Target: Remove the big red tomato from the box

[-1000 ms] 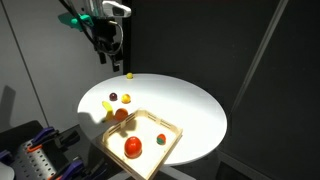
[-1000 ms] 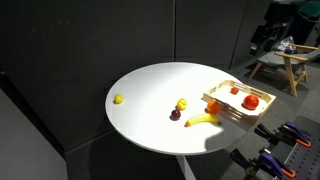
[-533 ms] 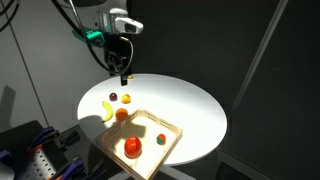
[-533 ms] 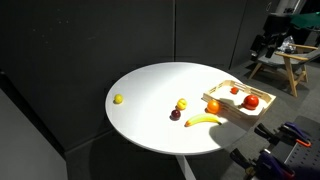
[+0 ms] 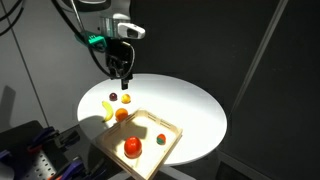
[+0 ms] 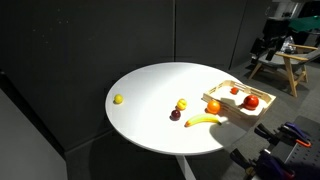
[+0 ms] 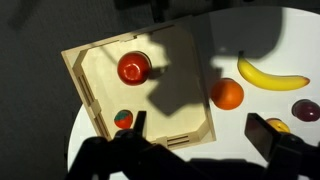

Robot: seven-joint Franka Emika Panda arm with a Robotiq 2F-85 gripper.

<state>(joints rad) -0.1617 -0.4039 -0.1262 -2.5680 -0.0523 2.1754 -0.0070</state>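
Hovering high, jaws wide; should descend centred over big red tomato (image 7: 134, 68) in box (image 7: 176, 58), clearing rims.

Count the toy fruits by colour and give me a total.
Red: 2, big red tomato, small red-and-green piece
Yellow: 3, banana, round fruit, lone round fruit
Orange: 1, orange fruit
Dark purple: 1, purple fruit
Total: 7

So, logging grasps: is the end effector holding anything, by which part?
Nothing. The end effector is open, empty; the big red tomato lies in the box.
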